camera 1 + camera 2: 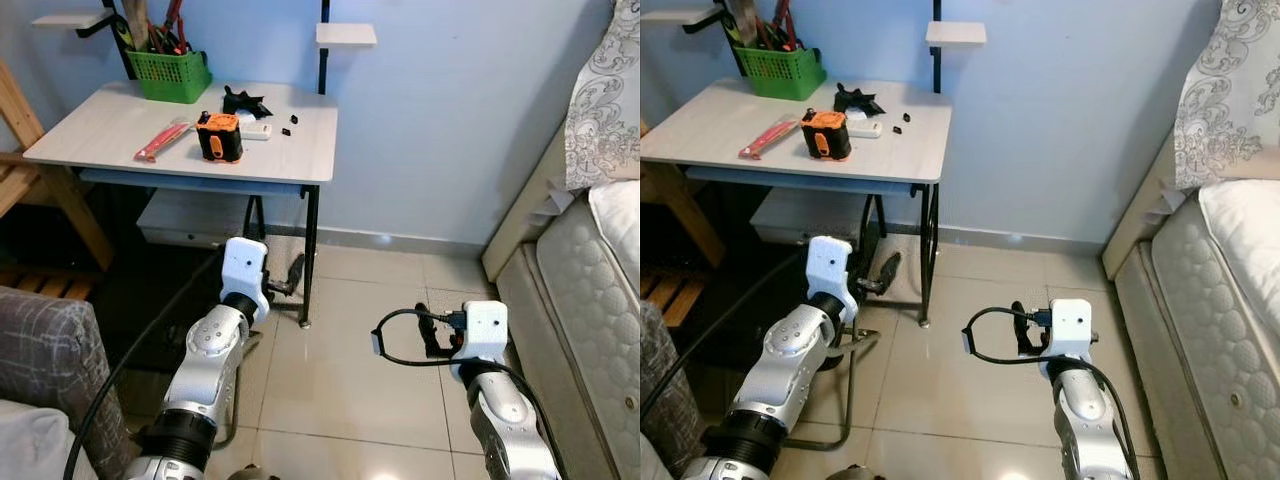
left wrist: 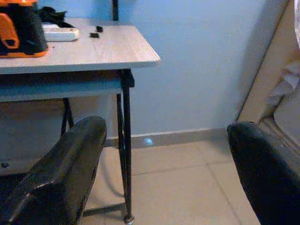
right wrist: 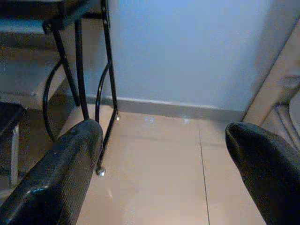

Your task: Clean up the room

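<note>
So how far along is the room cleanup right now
Nothing looks done yet. Both grippers are open and empty: the left gripper sits high in front of the desk, the right gripper over the floor tiles. Left to clear on the desk: the orange tool, red strip, white remote and small black bits. The green basket already holds tools.

blue wall [image 1: 440,110], tiled floor [image 1: 350,380], mattress [image 1: 590,290]

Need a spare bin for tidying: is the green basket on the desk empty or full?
Full: the green basket holds upright tools with red and black handles.
</note>
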You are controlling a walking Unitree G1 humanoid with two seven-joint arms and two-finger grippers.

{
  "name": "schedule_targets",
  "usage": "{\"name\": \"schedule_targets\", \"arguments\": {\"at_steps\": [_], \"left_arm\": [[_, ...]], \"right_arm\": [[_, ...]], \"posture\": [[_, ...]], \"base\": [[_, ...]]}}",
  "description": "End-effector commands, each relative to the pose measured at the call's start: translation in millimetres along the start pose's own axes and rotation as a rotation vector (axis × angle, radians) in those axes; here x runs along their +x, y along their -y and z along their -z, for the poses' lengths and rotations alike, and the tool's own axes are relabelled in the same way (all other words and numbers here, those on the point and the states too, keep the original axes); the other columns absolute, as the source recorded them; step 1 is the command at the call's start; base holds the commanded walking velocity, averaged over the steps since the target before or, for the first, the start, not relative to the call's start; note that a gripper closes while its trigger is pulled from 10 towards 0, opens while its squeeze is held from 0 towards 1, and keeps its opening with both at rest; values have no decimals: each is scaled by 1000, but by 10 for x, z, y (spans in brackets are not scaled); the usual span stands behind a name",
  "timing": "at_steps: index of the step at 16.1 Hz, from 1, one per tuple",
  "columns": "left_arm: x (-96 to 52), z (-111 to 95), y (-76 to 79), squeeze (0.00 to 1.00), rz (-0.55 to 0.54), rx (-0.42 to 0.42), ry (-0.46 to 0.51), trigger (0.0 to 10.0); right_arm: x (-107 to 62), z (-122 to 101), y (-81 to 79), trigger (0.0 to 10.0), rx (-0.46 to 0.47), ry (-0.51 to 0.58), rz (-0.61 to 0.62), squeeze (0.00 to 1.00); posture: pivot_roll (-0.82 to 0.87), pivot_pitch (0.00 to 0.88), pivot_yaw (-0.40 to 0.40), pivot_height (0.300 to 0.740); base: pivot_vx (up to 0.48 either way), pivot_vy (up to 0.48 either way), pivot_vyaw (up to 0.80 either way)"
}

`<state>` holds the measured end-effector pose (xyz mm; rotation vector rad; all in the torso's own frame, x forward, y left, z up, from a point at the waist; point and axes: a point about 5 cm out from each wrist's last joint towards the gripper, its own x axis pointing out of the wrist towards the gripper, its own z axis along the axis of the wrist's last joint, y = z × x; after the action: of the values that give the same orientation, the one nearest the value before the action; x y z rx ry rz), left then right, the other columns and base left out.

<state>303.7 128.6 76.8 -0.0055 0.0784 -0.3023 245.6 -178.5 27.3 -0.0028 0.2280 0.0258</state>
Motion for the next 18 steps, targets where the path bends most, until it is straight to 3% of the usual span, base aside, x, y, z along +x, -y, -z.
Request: {"name": "schedule_targets", "arguments": {"at_steps": [1,2,4,12,13,18], "left_arm": [[-19,-4,-8,0,-21,-26,23,10000],[-14,38,0,0,-36,-50,3,10000],[29,-6,-2,0,-25,0,13,10000],[146,-82,97,0,36,-14,46,10000],[160,-25,127,0,46,5,6,10000],[110,-28,57,0,89,-52,30,10000]], "right_arm": [[-16,-57,53,10000,-1,39,8,0],[1,-47,108,10000,19,30,31,0],[27,-51,88,10000,9,31,18,0],[128,-39,39,10000,-13,12,12,0],[141,-28,46,10000,6,-2,17,0],[40,-7,-12,10000,-2,24,-13,0]], "posture": [[89,0,-22,740],[91,0,-27,740],[93,0,-31,740],[92,0,-29,740],[92,0,-29,740],[76,0,-19,740]], "base": [[0,0,0],[0,0,0],[0,0,0],[0,-441,0],[0,0,-650],[0,0,-714]]}}
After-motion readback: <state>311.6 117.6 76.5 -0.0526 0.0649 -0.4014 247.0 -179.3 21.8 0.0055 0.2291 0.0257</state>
